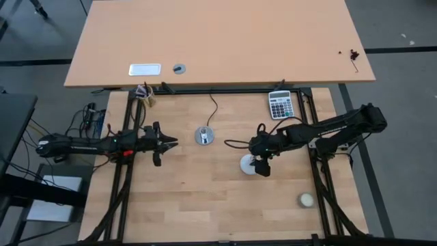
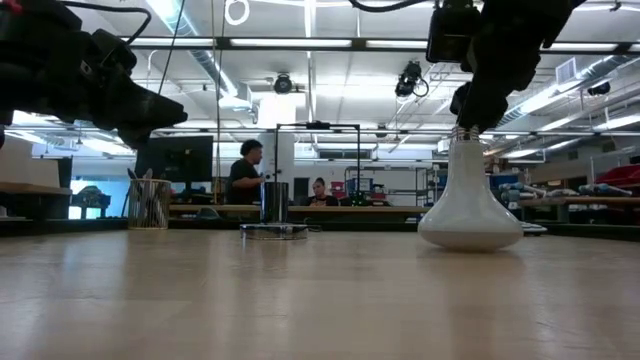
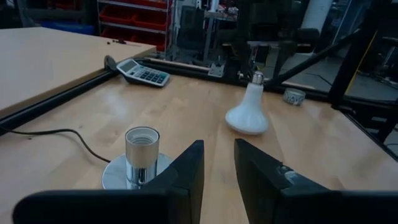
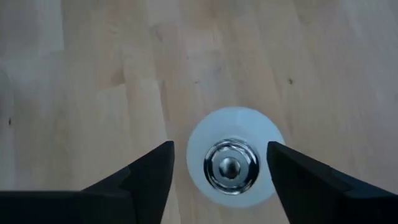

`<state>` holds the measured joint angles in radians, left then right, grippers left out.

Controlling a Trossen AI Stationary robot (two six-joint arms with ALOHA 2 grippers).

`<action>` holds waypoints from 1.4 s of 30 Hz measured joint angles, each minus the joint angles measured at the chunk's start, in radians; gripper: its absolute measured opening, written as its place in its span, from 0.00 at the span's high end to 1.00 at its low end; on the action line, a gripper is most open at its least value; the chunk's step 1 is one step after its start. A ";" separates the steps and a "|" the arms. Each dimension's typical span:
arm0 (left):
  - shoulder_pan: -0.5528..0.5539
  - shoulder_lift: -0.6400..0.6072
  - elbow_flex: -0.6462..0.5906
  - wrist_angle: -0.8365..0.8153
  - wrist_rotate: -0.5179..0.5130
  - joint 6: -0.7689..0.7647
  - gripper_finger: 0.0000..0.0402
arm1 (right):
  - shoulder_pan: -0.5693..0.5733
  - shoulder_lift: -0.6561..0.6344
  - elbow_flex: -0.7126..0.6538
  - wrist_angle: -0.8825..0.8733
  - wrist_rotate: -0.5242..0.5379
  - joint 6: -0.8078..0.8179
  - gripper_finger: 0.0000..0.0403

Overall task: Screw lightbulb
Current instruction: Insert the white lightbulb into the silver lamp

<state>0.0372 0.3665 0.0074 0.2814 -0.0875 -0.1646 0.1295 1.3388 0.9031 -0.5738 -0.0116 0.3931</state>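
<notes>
lightbulb (image 1: 249, 164) stands dome-down on the table (image 1: 205, 205), metal base up, so right gripper (image 1: 262, 169) hangs straight above w/ fingers spread wide either side of the base, holding nothing. left gripper (image 1: 168, 143) waits part-open & empty near the socket (image 1: 203, 135); bare wood between bulb & socket, calculator (image 1: 280, 104) well apart at the far edge.

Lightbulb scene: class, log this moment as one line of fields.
bulb: dome down on table, base up, free | right gripper: open above base | left gripper: facing socket, holding nothing
</notes>
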 joint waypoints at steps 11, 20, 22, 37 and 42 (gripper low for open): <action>0.000 0.061 0.000 0.061 0.010 0.003 0.76 | 0.000 -0.004 0.000 -0.009 0.022 -0.036 0.69; 0.000 0.066 0.031 0.075 0.044 0.006 0.76 | -0.002 -0.005 0.000 0.014 0.022 -0.055 0.65; 0.000 0.066 0.035 0.074 0.058 0.024 0.76 | -0.002 -0.005 0.000 0.033 0.027 -0.056 0.63; 0.000 0.066 0.040 0.192 0.068 0.032 0.76 | -0.002 -0.005 0.290 -0.028 0.155 -0.202 0.81; 0.000 0.066 0.041 0.191 0.101 0.030 0.76 | 0.020 -0.005 0.311 -0.156 0.152 -0.116 0.74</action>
<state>0.0372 0.4320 0.0483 0.4728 0.0132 -0.1345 0.1494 1.3334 1.2137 -0.7298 0.1408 0.2768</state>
